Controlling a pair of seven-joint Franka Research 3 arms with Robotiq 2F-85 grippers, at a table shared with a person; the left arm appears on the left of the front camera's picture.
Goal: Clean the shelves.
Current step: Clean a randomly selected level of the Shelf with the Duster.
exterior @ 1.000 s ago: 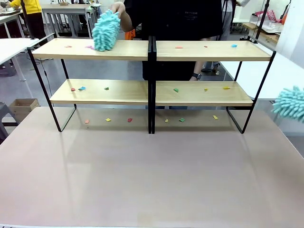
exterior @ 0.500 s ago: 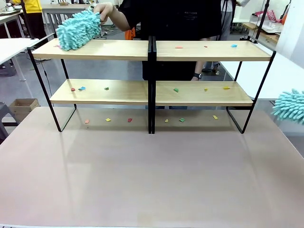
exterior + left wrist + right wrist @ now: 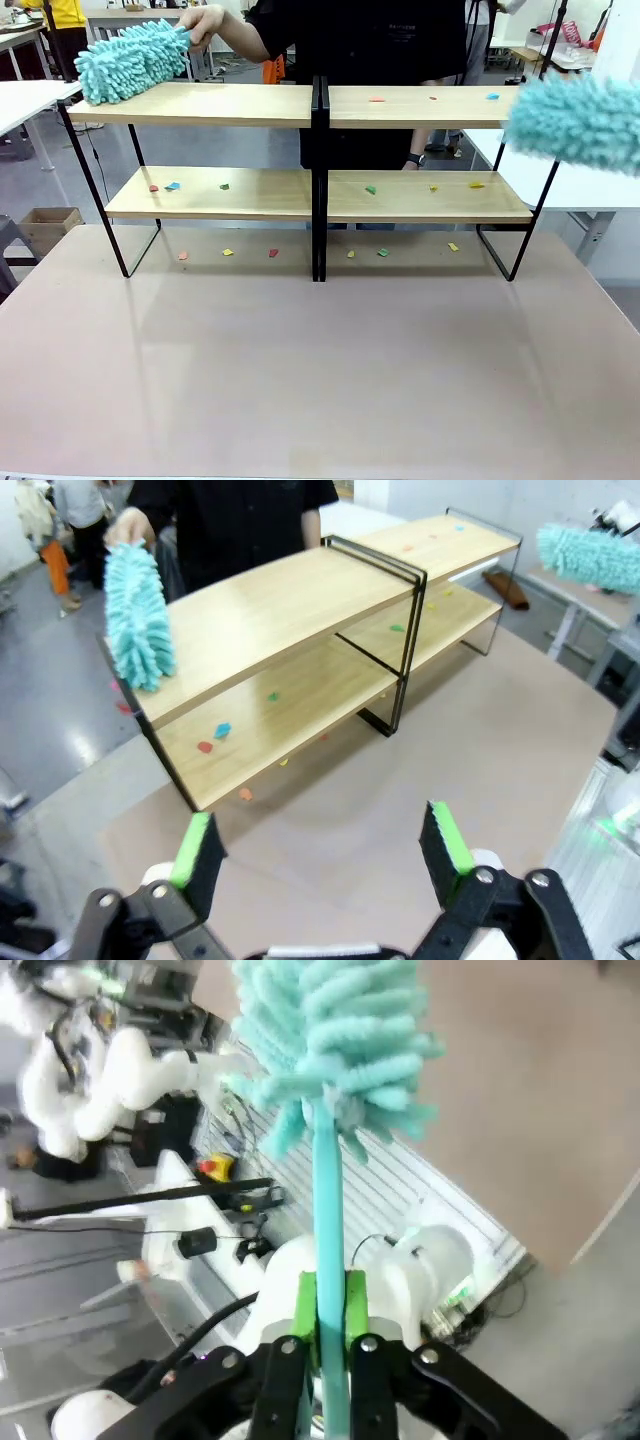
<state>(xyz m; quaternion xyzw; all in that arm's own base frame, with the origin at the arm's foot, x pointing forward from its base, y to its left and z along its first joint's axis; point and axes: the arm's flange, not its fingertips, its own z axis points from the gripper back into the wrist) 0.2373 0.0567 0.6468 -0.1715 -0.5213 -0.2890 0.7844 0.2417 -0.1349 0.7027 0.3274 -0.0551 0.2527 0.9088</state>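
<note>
The shelves [image 3: 250, 105] stand across the far half of the table, wood boards on black frames, also in the left wrist view [image 3: 280, 600]. Small coloured scraps [image 3: 377, 99] lie on the right top board, both lower boards and the table beneath. A person's hand [image 3: 205, 22] holds a teal fluffy duster [image 3: 130, 62] on the top board's left end. My right gripper [image 3: 330, 1305] is shut on the teal handle [image 3: 327, 1210] of a second duster [image 3: 575, 120], whose blurred head hangs at the top board's right end. My left gripper [image 3: 325, 845] is open above the table, nothing between its fingers.
The beige table [image 3: 300, 370] in front of the shelves is bare. White tables stand at the left [image 3: 25, 100] and right [image 3: 600, 170]. A cardboard box [image 3: 48, 225] sits on the floor at the left. The person stands behind the middle of the shelves.
The person's duster swept left along the top board to its left end. My right duster rose from low beside the table up to the top board's right end.
</note>
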